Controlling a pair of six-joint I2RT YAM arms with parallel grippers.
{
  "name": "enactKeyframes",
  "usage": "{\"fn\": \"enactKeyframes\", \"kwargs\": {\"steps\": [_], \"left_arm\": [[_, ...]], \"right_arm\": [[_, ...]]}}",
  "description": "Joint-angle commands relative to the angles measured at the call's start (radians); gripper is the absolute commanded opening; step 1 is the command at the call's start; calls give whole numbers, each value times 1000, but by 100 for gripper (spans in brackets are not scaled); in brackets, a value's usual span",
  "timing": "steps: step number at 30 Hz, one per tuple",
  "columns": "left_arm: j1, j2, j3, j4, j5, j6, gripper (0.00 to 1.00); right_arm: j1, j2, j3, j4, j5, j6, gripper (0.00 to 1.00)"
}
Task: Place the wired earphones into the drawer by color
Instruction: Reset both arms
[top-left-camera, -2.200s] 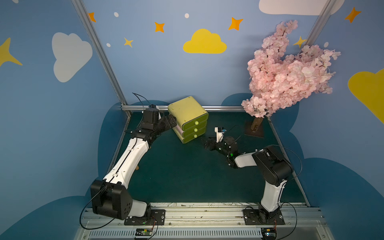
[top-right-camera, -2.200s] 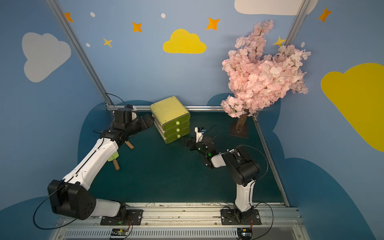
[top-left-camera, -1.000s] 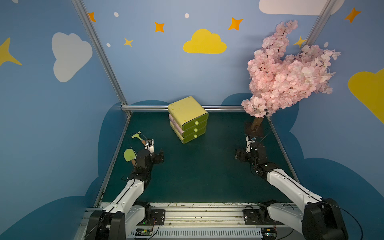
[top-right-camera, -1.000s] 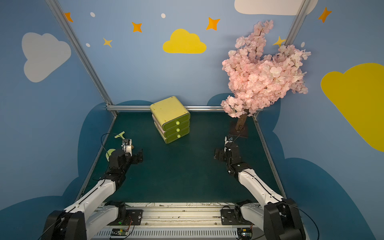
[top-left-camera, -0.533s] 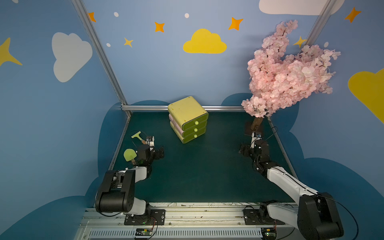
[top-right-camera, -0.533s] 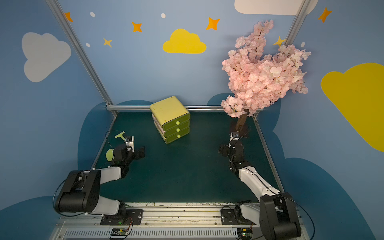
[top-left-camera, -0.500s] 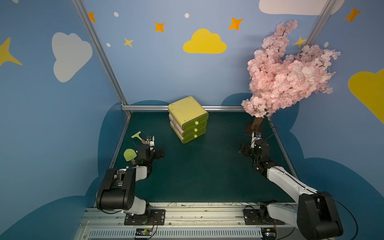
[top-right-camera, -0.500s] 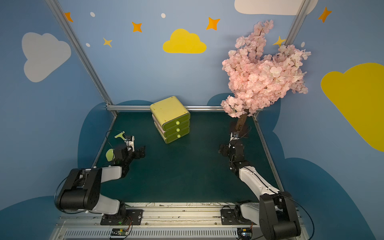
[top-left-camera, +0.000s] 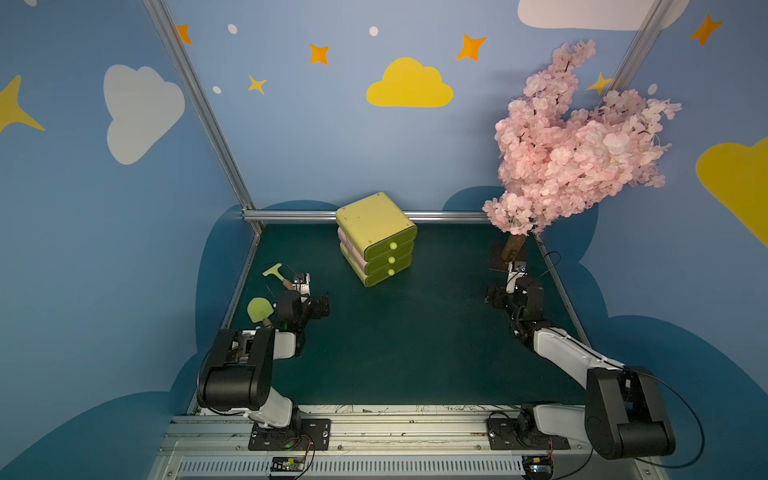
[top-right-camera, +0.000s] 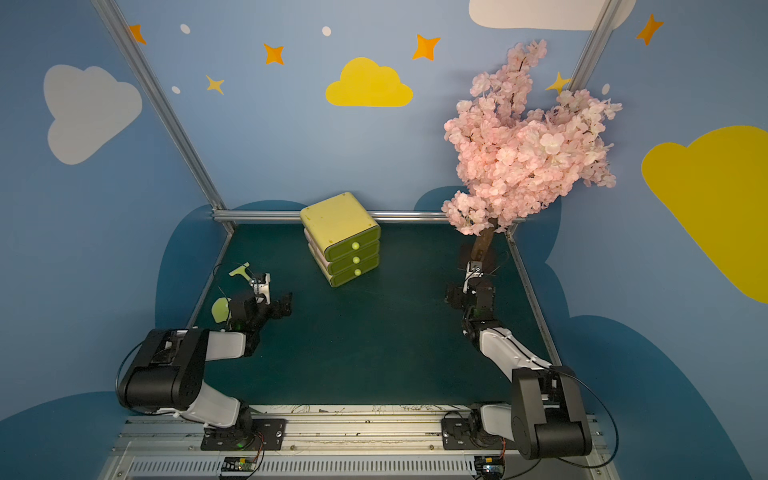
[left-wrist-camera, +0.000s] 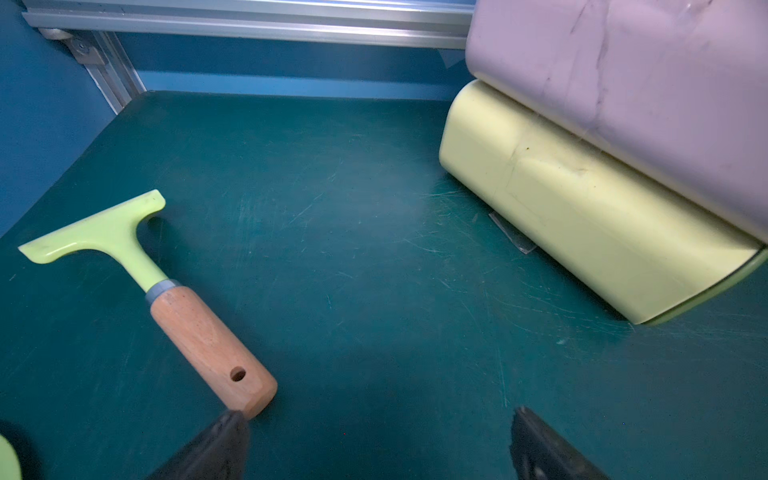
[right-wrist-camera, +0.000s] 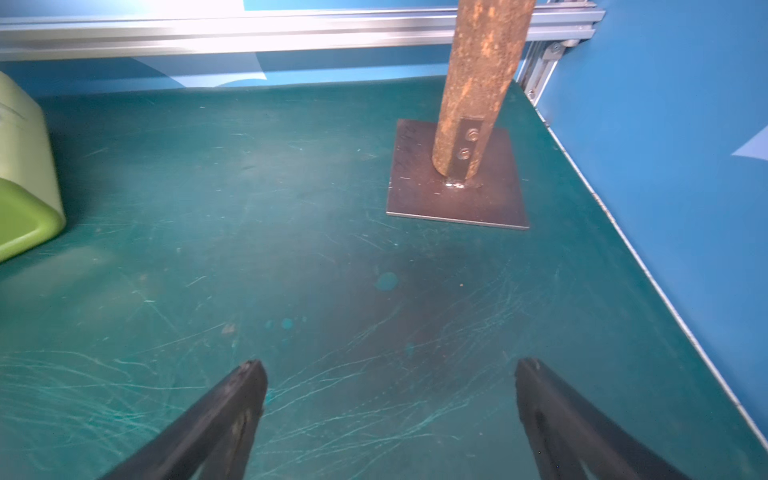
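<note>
No wired earphones show in any view. The drawer unit (top-left-camera: 376, 237) (top-right-camera: 340, 237), yellow-green with three stacked drawers and round knobs, stands at the back middle of the green mat with all drawers shut. The wrist views catch its side (left-wrist-camera: 582, 220) and a corner (right-wrist-camera: 20, 208). My left gripper (top-left-camera: 322, 305) (top-right-camera: 284, 305) (left-wrist-camera: 378, 415) sits low at the left, open and empty. My right gripper (top-left-camera: 494, 297) (top-right-camera: 453, 297) (right-wrist-camera: 388, 365) sits low at the right, open and empty over bare mat.
A green scraper with a wooden handle (top-left-camera: 274, 272) (left-wrist-camera: 124, 245) and a round green tool (top-left-camera: 259, 309) lie by the left gripper. A pink blossom tree on a metal base plate (top-left-camera: 505, 257) (right-wrist-camera: 415, 195) stands at the back right. Aluminium rails edge the mat.
Both arms have drawn back from the drawer unit to the near sides of the mat. In the last half second they hardly move; both grippers stay open.
</note>
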Motion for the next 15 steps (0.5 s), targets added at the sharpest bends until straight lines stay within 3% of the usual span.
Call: {"fn": "enactKeyframes", "kwargs": {"steps": [1, 15], "left_arm": [[3, -14, 7, 28, 13, 6, 100], [4, -13, 7, 28, 13, 6, 100]], "right_arm": [[-10, -36, -7, 2, -23, -58, 98], [-34, 177, -156, 420, 30, -46, 98]]}}
